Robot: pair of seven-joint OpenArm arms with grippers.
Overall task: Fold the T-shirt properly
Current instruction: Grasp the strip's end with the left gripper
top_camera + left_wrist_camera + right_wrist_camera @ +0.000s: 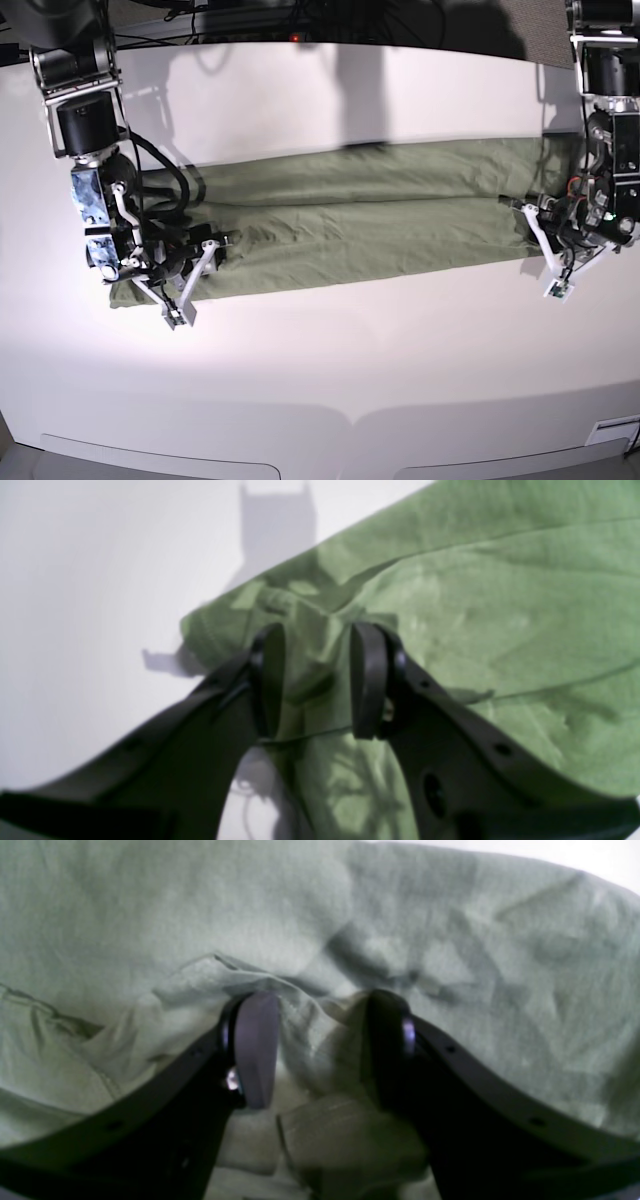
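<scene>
A white table (330, 400) fills nearly the whole base view, its surface smooth and matte. Along the near edge a shallow seam curves across the tabletop, dipping toward the middle. Past the far edge lies a dark area with black cables (240, 12) and one small red light (296, 38). A grey textured panel (545, 25) stands at the far right corner.

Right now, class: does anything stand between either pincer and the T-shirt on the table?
Nothing visible does. The left pincer has a bunched corner of the T-shirt directly between its jaws, and the right pincer likewise straddles gathered cloth at the other end. Only the bare white table lies around the shirt.
</scene>
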